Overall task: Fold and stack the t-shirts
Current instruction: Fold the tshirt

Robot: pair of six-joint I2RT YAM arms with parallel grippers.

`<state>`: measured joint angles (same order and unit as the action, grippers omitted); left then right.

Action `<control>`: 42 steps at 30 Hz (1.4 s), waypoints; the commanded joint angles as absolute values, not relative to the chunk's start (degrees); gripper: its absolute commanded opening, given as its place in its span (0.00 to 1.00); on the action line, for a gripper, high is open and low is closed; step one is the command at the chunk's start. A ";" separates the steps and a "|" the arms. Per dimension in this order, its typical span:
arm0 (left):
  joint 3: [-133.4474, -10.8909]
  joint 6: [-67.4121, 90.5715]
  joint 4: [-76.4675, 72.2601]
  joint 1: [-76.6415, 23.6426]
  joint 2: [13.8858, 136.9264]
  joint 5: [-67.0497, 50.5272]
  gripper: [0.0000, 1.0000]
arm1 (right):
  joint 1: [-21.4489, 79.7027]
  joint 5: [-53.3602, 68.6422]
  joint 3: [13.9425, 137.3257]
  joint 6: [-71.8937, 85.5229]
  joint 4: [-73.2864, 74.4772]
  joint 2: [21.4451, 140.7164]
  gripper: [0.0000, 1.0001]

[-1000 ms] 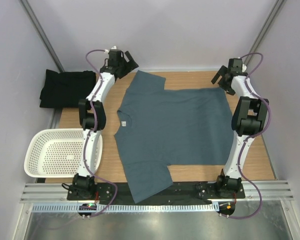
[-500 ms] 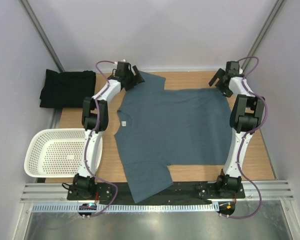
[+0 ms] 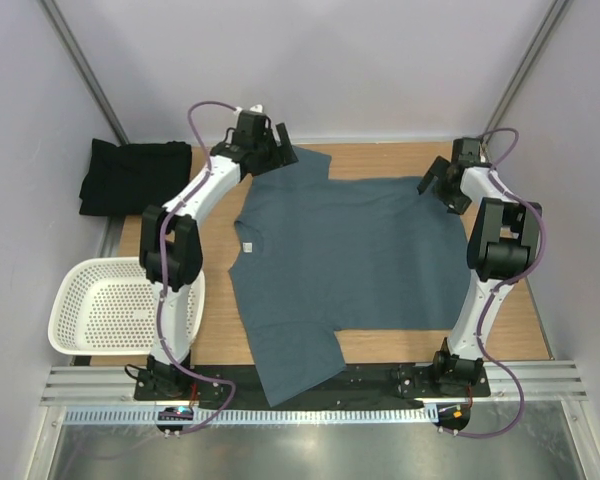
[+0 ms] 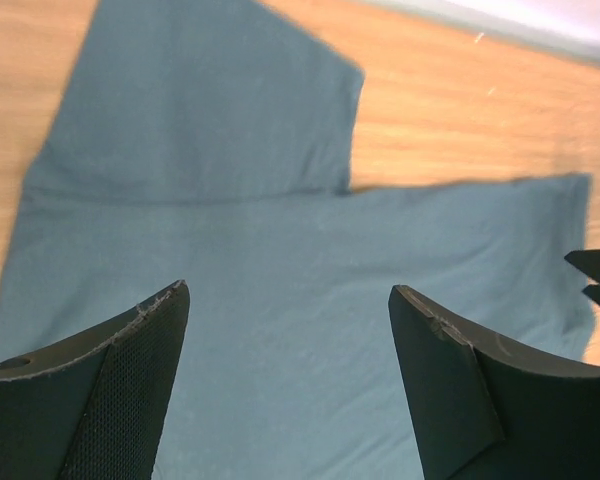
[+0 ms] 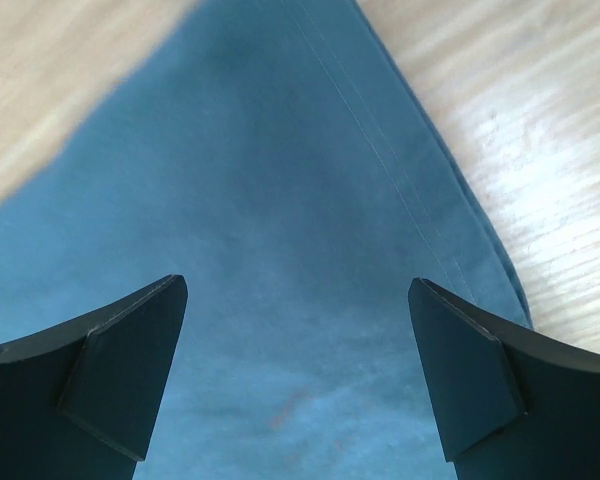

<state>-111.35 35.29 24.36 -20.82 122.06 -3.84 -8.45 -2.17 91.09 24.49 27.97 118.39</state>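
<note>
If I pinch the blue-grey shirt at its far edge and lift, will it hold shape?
Likely floppy: the blue-grey shirt lies thin and flat on the table, near sleeve draped past the edge, so it should sag between pinch points. Probably light, and may slide on smooth wood. The left gripper and right gripper hover open above it.

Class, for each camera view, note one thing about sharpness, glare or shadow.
Top view: even light, sharp throughout, though the black shirt shows little detail. Left wrist view: the blue shirt and far table look soft. Right wrist view: glare on the table, a dim shadow on the blue shirt beyond the right claw.
</note>
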 commanded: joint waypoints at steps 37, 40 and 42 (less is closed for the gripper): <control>-109.56 28.04 46.22 -26.90 119.87 -0.35 0.79 | -8.35 -6.23 93.73 21.97 35.59 112.39 1.00; -124.16 29.35 48.51 -25.75 125.50 2.10 0.80 | -8.61 -8.87 101.49 23.73 39.02 116.61 1.00; -127.86 30.93 46.85 -24.18 128.74 2.98 0.81 | -8.96 -11.33 107.21 24.78 41.38 121.18 1.00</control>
